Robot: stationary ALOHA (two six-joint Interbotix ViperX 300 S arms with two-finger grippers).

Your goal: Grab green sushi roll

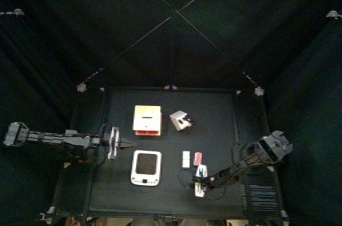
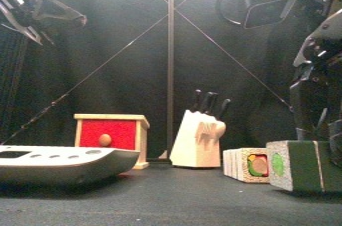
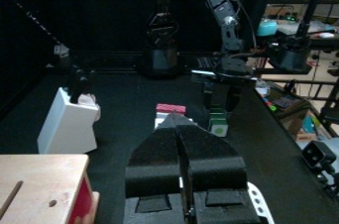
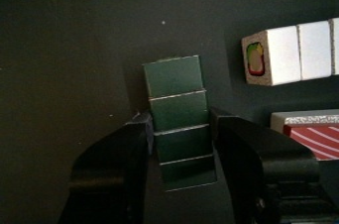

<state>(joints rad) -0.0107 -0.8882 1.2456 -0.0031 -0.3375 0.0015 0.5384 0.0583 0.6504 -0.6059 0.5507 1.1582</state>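
Observation:
The green sushi roll (image 4: 176,119), a small dark green block of stacked segments, lies flat on the black table near its front right. My right gripper (image 4: 181,154) is lowered over it, closed, with one jaw pressed against each side of the roll's nearer half. From the front, the roll (image 2: 302,166) sits at the far right under the right arm. In the top view the right gripper (image 1: 202,182) is down near the front edge. My left gripper (image 3: 185,134) is shut and empty, hovering at the table's left side.
A small white piece (image 4: 294,54) and a small red piece (image 4: 311,132) lie just beyond the roll. A white rounded device (image 1: 147,167) sits at front centre. A red-fronted wooden box (image 1: 147,120) and a white knife block (image 1: 181,122) stand further back.

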